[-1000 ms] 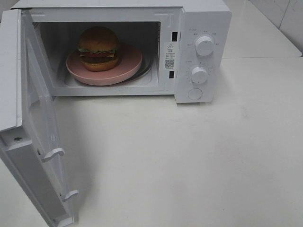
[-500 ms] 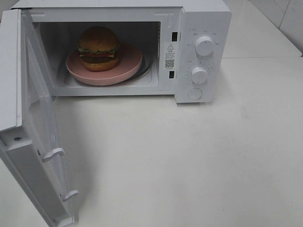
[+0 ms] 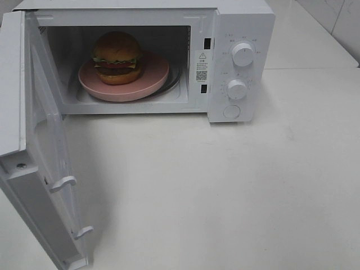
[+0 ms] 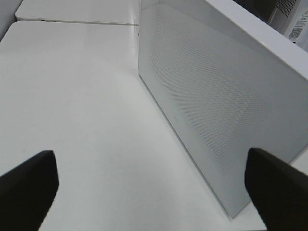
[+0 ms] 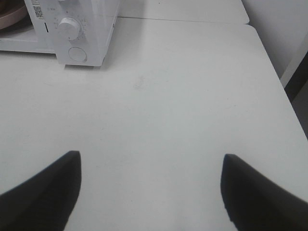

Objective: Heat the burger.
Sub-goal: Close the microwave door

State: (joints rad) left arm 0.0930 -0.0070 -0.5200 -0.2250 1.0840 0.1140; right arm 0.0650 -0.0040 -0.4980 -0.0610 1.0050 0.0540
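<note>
The burger [image 3: 117, 58] stands upright inside the cavity of the white microwave [image 3: 242, 22], its domed, glossy brown bun on top and frilled green lettuce, red tomato, yellow cheese and a dark patty stacked below. Being round, it has no long side; its stack runs vertically. It sits on the left part of a smooth, round pink plate [image 3: 152, 79]. The hinged door [image 3: 34, 140] is swung wide to the left, and the left wrist view shows its flat panel with a fine perforated mesh. Two ribbed white knobs, upper [image 3: 242, 54] and lower [image 3: 237, 89], sit above a round button [image 3: 232, 111] on the control panel. The left gripper [image 4: 151, 185] has its dark fingers spread wide over the matte white table [image 3: 225, 185], holding nothing. The right gripper [image 5: 151, 187] is likewise spread wide and empty.
</note>
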